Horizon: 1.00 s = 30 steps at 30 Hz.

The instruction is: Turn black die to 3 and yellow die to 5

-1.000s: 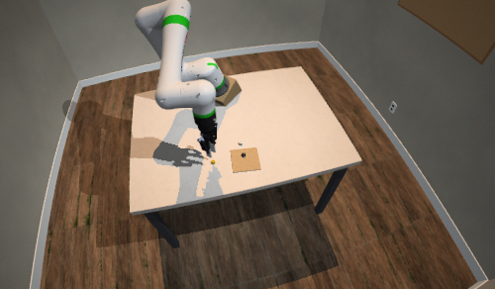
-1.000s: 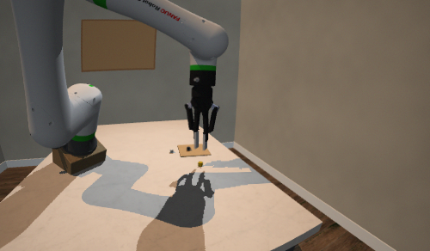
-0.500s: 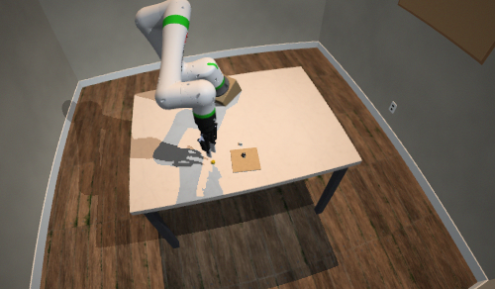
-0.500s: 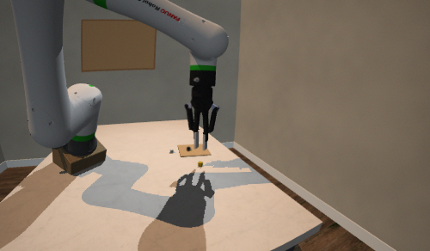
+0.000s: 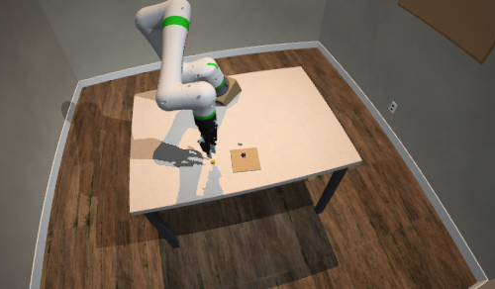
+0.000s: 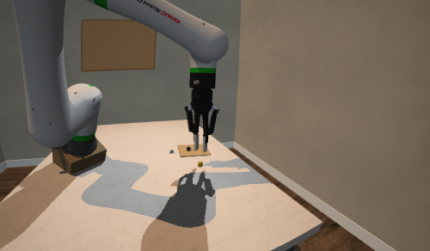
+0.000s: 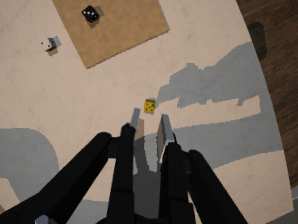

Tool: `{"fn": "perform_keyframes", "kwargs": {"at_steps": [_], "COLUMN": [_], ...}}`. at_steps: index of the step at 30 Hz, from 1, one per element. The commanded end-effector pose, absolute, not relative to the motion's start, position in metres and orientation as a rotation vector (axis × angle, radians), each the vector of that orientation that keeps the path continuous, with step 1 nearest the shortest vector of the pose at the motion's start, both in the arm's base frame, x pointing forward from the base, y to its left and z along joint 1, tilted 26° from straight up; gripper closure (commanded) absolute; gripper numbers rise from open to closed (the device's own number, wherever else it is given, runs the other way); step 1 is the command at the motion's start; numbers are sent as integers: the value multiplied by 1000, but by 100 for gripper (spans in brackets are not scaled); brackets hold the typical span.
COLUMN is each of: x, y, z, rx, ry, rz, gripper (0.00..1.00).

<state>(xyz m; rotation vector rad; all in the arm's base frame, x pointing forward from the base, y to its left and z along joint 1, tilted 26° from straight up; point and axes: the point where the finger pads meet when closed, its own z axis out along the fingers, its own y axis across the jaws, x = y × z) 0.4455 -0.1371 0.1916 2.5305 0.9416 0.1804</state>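
The yellow die (image 5: 213, 161) (image 6: 199, 163) (image 7: 150, 106) lies on the bare table, off the tan mat (image 5: 250, 165) (image 6: 186, 153) (image 7: 127, 3). The black die (image 5: 244, 155) (image 6: 188, 149) (image 7: 89, 14) lies on the mat. The white die (image 5: 240, 144) (image 6: 171, 151) (image 7: 49, 44) lies on the table just beside the mat. My gripper (image 5: 209, 153) (image 6: 200, 149) (image 7: 149, 120) hangs well above the table, pointing down, with the yellow die just ahead of its fingertips in the wrist view. Its fingers are drawn close together with nothing between them.
The arm's base stands on a brown block (image 5: 231, 91) (image 6: 78, 159) at the back of the table. The table's edge runs well behind the mat in the exterior view, with a wall beyond.
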Motion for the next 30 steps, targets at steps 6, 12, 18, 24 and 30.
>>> {"fn": "perform_keyframes", "kwargs": {"at_steps": [6, 12, 18, 24, 30], "x": [449, 450, 453, 455, 456], "y": [-141, -143, -146, -148, -150], "z": [182, 176, 168, 161, 157], "rx": [2530, 2530, 2530, 2530, 2530], "ry": [942, 942, 942, 942, 942], "rz": [181, 181, 181, 181, 181], "gripper": [81, 81, 81, 81, 81]}}
